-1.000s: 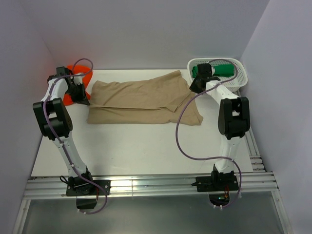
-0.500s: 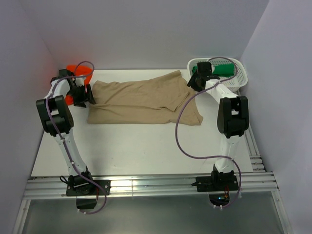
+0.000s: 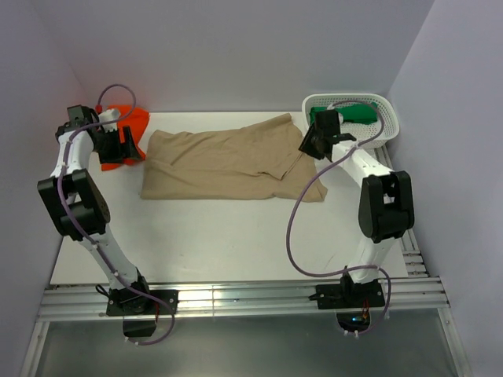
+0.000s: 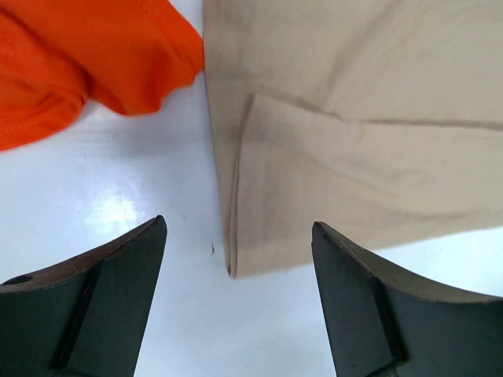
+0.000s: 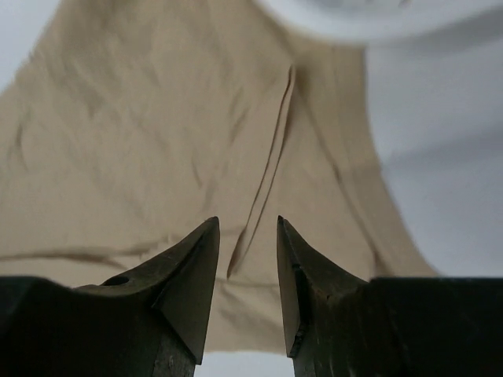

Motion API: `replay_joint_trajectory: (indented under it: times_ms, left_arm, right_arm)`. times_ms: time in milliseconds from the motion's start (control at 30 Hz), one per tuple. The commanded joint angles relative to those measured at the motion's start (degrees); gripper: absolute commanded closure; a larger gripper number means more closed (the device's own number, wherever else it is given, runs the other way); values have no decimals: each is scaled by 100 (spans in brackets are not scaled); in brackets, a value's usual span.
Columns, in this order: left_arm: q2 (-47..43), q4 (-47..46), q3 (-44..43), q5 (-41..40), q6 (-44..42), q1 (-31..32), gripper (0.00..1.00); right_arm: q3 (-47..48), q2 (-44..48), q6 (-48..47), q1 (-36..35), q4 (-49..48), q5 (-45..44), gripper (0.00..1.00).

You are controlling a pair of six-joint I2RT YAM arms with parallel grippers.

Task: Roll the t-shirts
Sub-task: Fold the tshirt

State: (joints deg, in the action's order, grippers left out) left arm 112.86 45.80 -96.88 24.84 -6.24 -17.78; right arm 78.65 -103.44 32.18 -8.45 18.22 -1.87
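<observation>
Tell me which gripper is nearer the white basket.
Right. The right gripper hangs just left of the basket, over the tan t-shirt's end; the left gripper is at the opposite end, beside the orange t-shirt.

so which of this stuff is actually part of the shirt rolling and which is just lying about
Part of the job:
- tan soft cloth t-shirt, laid out mid-table
- bright orange cloth t-shirt, bunched at far left
- dark green cloth t-shirt, in the basket

Just lying about:
- white plastic lattice basket, far right corner
- aluminium rails, near edge
</observation>
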Motion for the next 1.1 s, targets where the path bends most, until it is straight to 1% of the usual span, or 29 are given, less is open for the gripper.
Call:
replay_joint_trajectory:
  times_ms: [0,100,133,333,533,633,767,867,1067]
  left_arm:
    - [-536,226,344,398,-518,-24,20]
    - [-756,306,880,408,-878,11,21]
    - [-817,298,1177,390,-1044,55,21]
    - [-1064,61,2137,135,-1353,117,21]
    - [-1047,-27,2428,109,-1415,126,23]
    - [-1047,-124,2551,39,-1415,126,23]
    - [-1003,-212,2639,12,-1415,126,23]
    - [-976,-300,2701,-49,-1389,117,23]
    - [-897,-370,2701,-85,-1354,126,24]
  right_arm:
    - [-455,201,104,-429,-151,117,58]
    - [-658,140,253,-719,-301,160,57]
    - [-667,96,297,-772,-310,161,57]
    - [-649,-203,411,-1010,-345,161,57]
    - [-579,-405,473,-1062,-214,161,57]
    - [-693,-396,517,-1062,-319,161,55]
    - [-632,-519,534,-1071,-363,161,55]
    - [-579,-624,570,-1071,-363,161,57]
    - [-553,-704,561,-1071,-363,161,58]
